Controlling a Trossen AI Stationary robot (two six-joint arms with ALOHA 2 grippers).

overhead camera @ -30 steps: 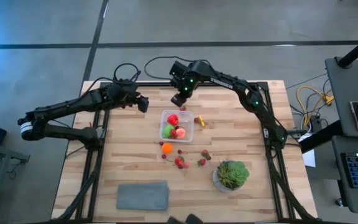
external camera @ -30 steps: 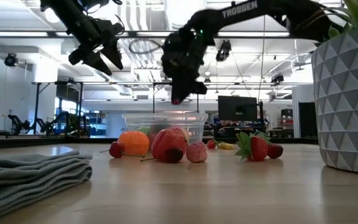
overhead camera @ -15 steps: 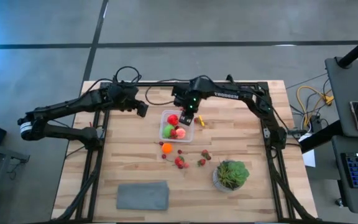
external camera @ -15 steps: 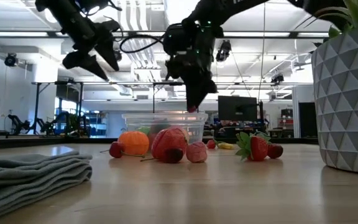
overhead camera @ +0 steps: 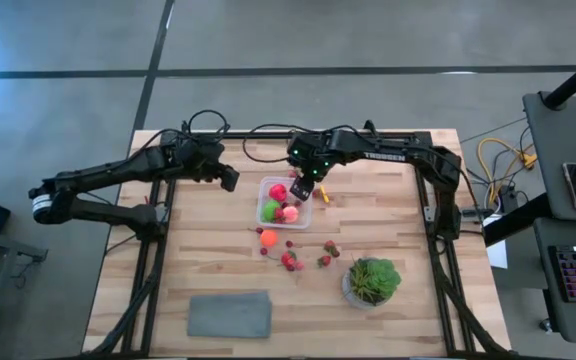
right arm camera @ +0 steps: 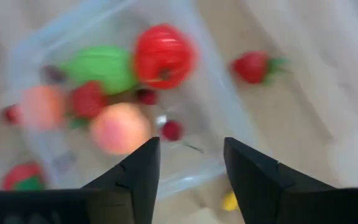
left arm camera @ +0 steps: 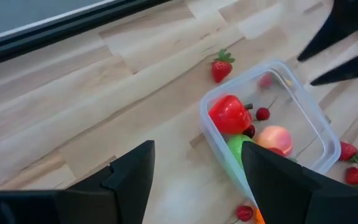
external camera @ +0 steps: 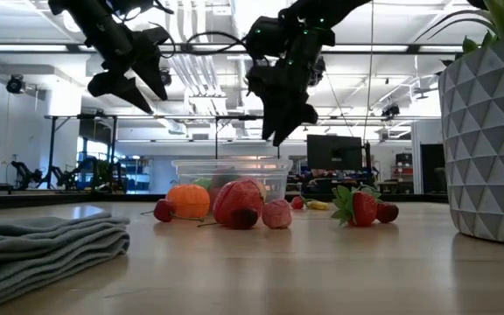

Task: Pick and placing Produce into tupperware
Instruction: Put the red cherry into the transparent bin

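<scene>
The clear tupperware (overhead camera: 265,184) stands mid-table holding a red round fruit (right arm camera: 163,55), a lime-green one (right arm camera: 101,65), a pink-peach one (right arm camera: 120,127) and small red pieces. My right gripper (overhead camera: 303,190) hovers open and empty just above the box's right side; its wrist view (right arm camera: 188,146) looks down into it. My left gripper (overhead camera: 230,178) waits open above the table, left of the box. An orange fruit (overhead camera: 268,238) and several strawberries (overhead camera: 290,260) lie on the table near the box's near side. One strawberry (left arm camera: 221,67) lies at its far side.
A leafy plant in a faceted pot (overhead camera: 371,280) stands near-right of the strawberries. A folded grey mat (overhead camera: 230,314) lies by the near edge. A small yellow piece (overhead camera: 325,196) lies right of the box. Black frame rails run along the table's left, right and far sides.
My right gripper has gone from the table's far side toward the near edge and a little right, coming over the tupperware. In the low view its fingertips were together with a small red piece between them; now they stand apart and empty.
</scene>
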